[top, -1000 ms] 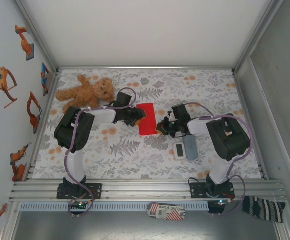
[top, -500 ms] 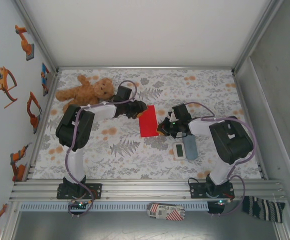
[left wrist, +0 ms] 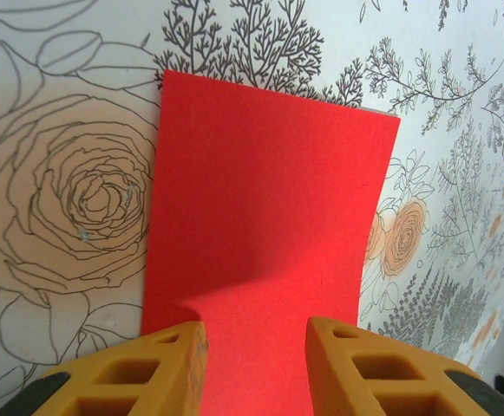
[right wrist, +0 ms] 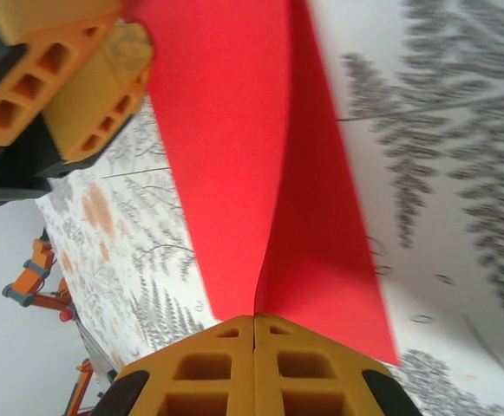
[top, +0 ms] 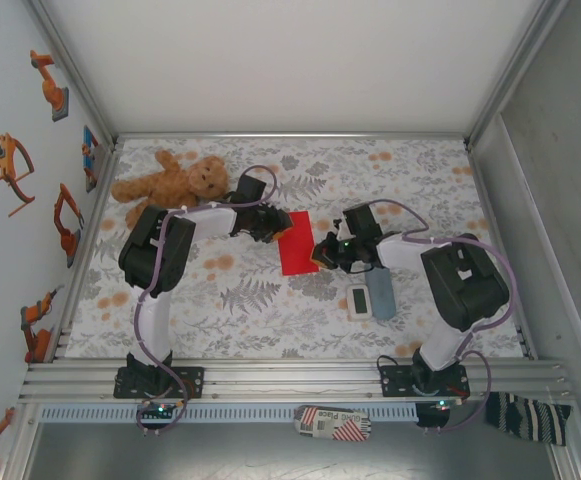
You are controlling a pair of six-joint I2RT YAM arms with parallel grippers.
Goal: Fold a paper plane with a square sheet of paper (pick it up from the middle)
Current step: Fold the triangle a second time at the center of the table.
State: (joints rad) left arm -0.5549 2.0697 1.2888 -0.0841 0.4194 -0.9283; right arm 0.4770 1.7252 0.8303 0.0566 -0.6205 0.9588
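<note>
The square sheet of paper (top: 294, 241) is bright red and doubled over into an oblong at the middle of the floral table. My left gripper (top: 273, 228) is at its left edge. In the left wrist view the sheet (left wrist: 265, 217) runs between that gripper's (left wrist: 256, 351) open orange fingers, which stand apart with a clear gap. My right gripper (top: 321, 253) is at the sheet's right edge, and its fingers (right wrist: 256, 319) are shut on the sheet's (right wrist: 234, 147) crease, with the flaps spreading away from them. A paper plane is out of view.
A brown teddy bear (top: 175, 180) lies at the back left. A white timer (top: 359, 300) and a grey-blue block (top: 381, 294) sit just in front of the right gripper. Metal frame rails (top: 290, 375) bound the table's near edge.
My left arm has swung slightly toward the back and its jaws have narrowed over the paper's left edge. The right gripper has stayed shut on the paper, edging slightly back.
</note>
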